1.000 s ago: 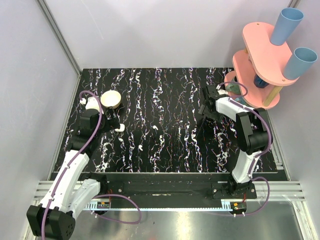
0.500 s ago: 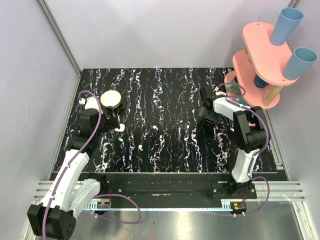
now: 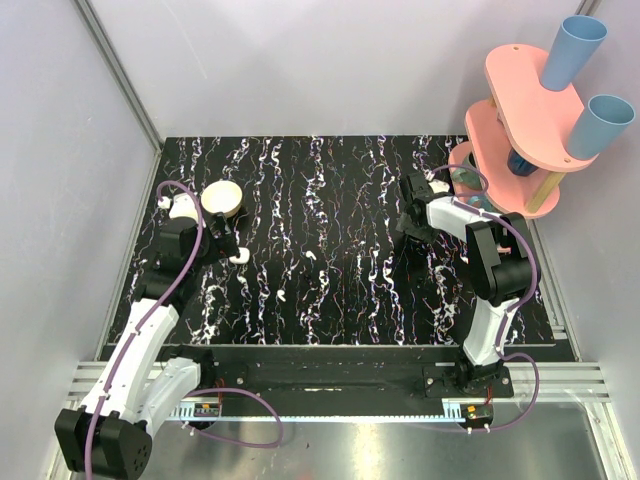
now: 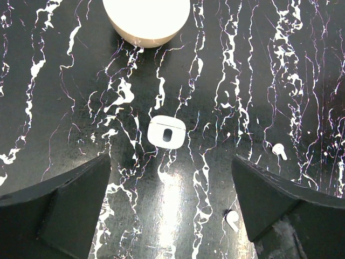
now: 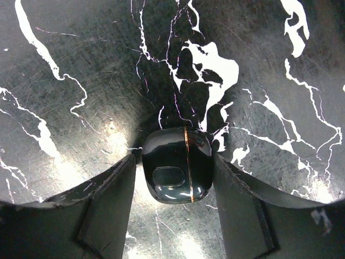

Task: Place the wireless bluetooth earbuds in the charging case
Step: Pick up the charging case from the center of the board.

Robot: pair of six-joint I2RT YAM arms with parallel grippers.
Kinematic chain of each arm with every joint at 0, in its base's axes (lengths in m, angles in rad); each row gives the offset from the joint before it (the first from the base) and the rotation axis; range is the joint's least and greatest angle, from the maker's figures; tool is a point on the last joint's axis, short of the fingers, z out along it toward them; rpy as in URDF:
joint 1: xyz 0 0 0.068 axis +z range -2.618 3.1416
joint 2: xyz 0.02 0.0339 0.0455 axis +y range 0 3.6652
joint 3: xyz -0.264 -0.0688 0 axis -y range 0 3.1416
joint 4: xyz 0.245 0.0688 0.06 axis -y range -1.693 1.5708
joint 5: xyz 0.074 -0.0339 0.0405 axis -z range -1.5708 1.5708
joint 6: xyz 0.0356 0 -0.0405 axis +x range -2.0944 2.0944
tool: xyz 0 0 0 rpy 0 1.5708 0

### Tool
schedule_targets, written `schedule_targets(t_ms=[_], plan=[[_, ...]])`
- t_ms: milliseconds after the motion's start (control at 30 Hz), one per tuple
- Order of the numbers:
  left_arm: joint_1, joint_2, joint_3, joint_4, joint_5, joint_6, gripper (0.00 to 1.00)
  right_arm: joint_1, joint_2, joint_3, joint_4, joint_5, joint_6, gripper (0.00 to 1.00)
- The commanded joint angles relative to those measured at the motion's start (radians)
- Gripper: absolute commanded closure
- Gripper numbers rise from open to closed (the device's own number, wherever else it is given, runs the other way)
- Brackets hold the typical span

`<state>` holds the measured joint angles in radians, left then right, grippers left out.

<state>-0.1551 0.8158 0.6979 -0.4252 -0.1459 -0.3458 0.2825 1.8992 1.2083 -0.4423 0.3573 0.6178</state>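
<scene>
Between our right jaws sits a black pod (image 5: 177,172); whether they grip it, we cannot tell. Left jaws gape wide; earbuds (image 4: 279,151) lie before them, cream charging case (image 4: 145,19) beyond. Likely light, slick: pinch across the body.

A black white-veined tabletop (image 3: 340,310) sits between pale grey walls (image 3: 300,60), a pink rack (image 3: 525,100) at right.
</scene>
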Motion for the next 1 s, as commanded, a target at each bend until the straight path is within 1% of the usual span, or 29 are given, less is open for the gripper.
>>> schedule_targets(t_ms=[0,33,167,233,367,467,533,600,633,800,967], plan=[[0.005,0.0,0.034,0.023,-0.008,-0.009,0.01,0.003,-0.019,-0.023,0.014,0.012,-0.033,0.35],[0.006,0.002,0.034,0.022,-0.007,-0.009,0.01,0.001,-0.019,-0.026,0.014,0.012,-0.038,0.35],[0.006,0.0,0.034,0.023,-0.006,-0.007,0.01,0.003,-0.017,-0.03,0.019,0.006,-0.052,0.44],[0.006,-0.001,0.034,0.022,0.002,-0.004,0.01,0.003,-0.017,-0.035,0.019,-0.003,-0.067,0.44],[0.006,0.002,0.038,0.022,0.026,0.008,0.01,0.003,-0.046,-0.067,0.076,-0.027,-0.105,0.39],[0.006,0.006,0.041,0.014,0.026,0.01,0.01,0.003,-0.046,-0.064,0.082,-0.047,-0.148,0.33],[0.006,0.009,0.043,0.014,0.028,0.01,0.01,0.003,-0.048,-0.065,0.083,-0.049,-0.173,0.31],[0.006,0.009,0.043,0.014,0.028,0.011,0.01,0.003,-0.048,-0.067,0.086,-0.052,-0.19,0.31],[0.006,0.011,0.043,0.013,0.028,0.011,0.01,0.003,-0.046,-0.067,0.088,-0.055,-0.214,0.33],[0.006,0.013,0.045,0.014,0.032,0.013,0.01,0.001,-0.055,-0.069,0.096,-0.121,-0.277,0.33],[0.006,0.014,0.045,0.014,0.032,0.013,0.01,0.001,-0.054,-0.065,0.077,-0.118,-0.283,0.33]])
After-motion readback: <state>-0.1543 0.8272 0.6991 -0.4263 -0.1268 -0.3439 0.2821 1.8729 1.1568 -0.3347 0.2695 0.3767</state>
